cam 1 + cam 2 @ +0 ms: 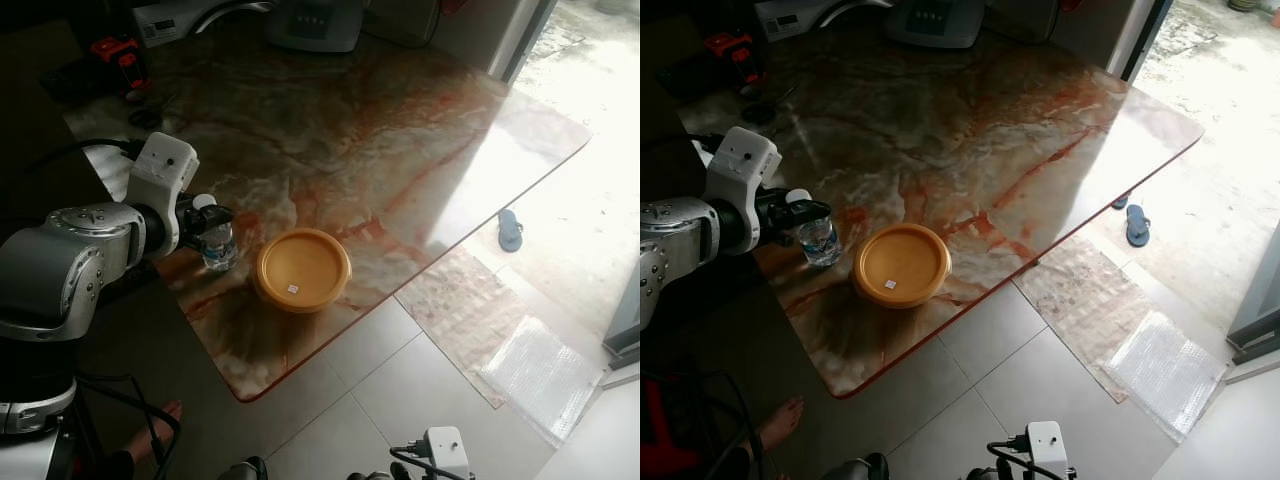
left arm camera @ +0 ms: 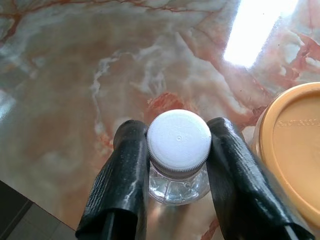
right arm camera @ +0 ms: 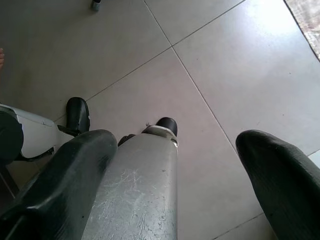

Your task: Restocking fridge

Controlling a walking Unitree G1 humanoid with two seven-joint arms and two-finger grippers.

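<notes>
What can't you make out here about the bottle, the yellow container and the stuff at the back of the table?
- Water bottle: its base and label, hidden by its white cap and the left gripper in the left wrist view.
- Yellow container: its contents, covered by the lid; the lid's small sticker is too small to read.
- Red tool and grey appliance: dark, the appliance cut off by the top edge in the eye views.

I see a glossy marble table (image 1: 380, 130), brown with red and white veins, with bright glare along its right edge. Near its front corner a small clear water bottle (image 1: 216, 243) with a white cap stands upright, and a round orange lidded container (image 1: 301, 269) sits just beside it. At the far end lie a grey appliance (image 1: 312, 24) and a red-and-black tool (image 1: 118, 55), well apart from the bottle.
</notes>
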